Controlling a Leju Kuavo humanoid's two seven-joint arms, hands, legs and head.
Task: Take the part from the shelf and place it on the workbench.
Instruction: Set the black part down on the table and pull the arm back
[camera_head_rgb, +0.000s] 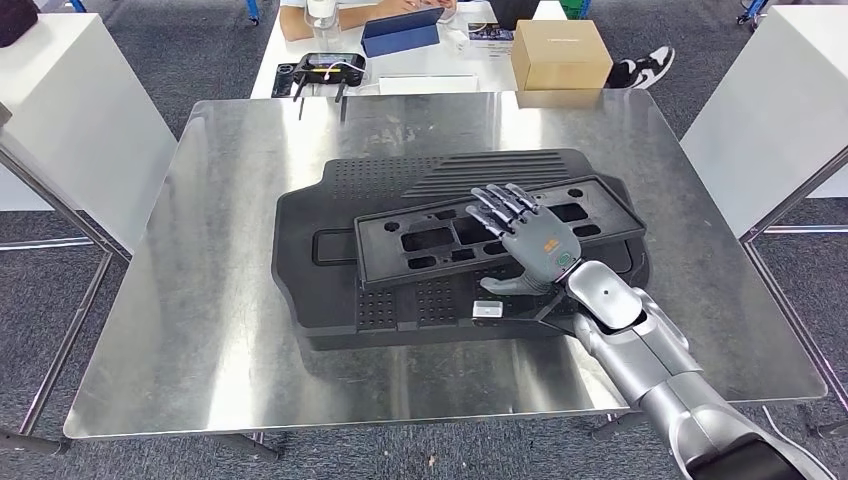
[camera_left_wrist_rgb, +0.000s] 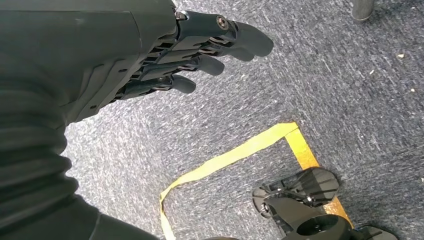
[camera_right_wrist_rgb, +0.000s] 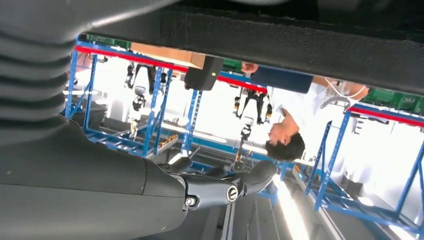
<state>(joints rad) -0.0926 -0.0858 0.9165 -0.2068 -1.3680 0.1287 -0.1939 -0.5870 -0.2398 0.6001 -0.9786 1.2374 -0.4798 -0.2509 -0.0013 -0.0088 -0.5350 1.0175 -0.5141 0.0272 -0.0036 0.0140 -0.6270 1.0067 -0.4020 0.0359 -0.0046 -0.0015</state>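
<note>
A flat black frame part with several cut-outs lies tilted on a larger black ribbed moulding in the middle of the steel workbench. My right hand lies on the frame's right half, fingers stretched flat over its top and thumb below its near edge. In the right wrist view the thumb stands apart from the part's dark underside, with background showing between them. My left hand hangs over the carpet, fingers extended, holding nothing.
Behind the workbench, a white table carries a cardboard box, a black controller and a blue tablet. White panels flank both sides. A person sits opposite. Yellow tape marks the floor.
</note>
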